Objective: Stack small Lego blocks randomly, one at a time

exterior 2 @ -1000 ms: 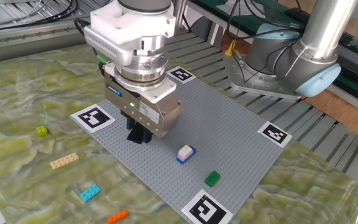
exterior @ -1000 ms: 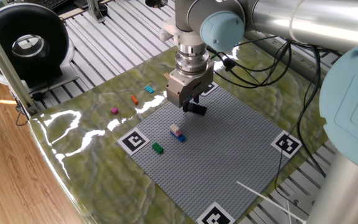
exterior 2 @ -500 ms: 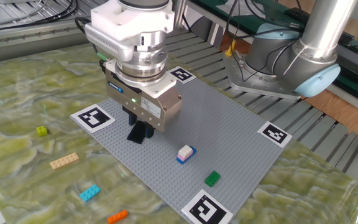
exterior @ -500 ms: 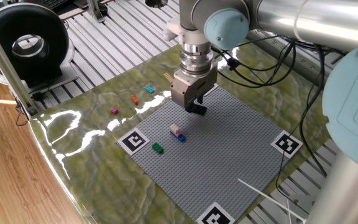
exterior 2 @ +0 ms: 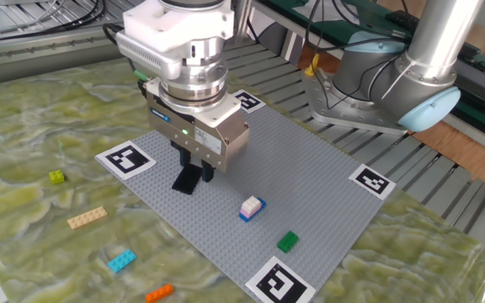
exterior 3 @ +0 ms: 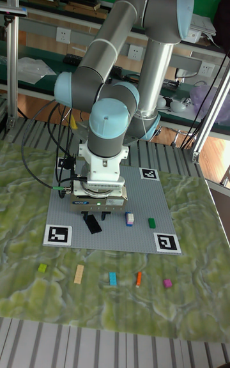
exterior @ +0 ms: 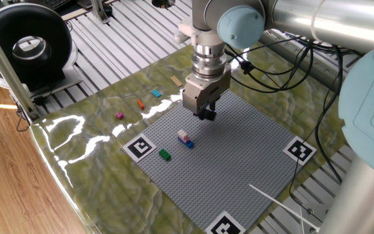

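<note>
arm reaches over the table, wrist vertical; gripper [exterior 2: 201,171] points straight down, fingers partly open, nothing visibly held.

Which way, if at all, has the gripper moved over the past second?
Yes: the gripper has moved slightly sideways over the dark flat plate, which stays on the grey baseplate.

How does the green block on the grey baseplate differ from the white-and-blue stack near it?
The green block is one colour and a single layer; the white-and-blue stack is a pale block sitting on a blue one, so it stands taller. The green block lies nearer the baseplate edge and a marker tag; the stack is further in. Both sit on the baseplate, untouched.
</note>
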You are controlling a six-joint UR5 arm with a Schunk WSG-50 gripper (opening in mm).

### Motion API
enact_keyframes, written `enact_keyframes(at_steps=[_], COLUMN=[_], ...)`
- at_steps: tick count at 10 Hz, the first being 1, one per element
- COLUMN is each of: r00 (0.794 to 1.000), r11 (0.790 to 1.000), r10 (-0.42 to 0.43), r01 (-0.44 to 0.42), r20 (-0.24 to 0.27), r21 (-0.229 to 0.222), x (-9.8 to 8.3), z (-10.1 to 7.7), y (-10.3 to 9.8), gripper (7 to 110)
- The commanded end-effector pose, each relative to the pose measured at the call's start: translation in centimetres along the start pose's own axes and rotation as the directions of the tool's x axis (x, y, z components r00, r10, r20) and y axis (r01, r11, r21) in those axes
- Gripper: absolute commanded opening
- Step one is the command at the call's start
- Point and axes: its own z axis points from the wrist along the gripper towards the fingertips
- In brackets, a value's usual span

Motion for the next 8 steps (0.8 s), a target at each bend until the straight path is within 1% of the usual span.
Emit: enact_keyframes(at_steps=[1,3,4,5,6,8], r00=[1.0,1.0,1.0,1.0,1.0,1.0], r11=[1.0,0.997,0.998,0.998,0.998,0.998], r10=[-0.01,-0.021,-0.013,-0.003,0.002,0.007], r01=[0.01,0.022,0.014,0.004,-0.001,-0.007], r20=[0.011,0.021,0.024,0.02,0.013,0.007], r21=[-0.026,-0.071,-0.067,-0.065,-0.06,-0.065], x=[-0.33,-0.48,-0.58,-0.48,-0.25,-0.02], z=[-0.22,-0.08,-0.09,-0.1,-0.04,0.05], y=[0.12,1.07,0.96,0.93,0.79,0.78], gripper=[66,66,66,88,88,88])
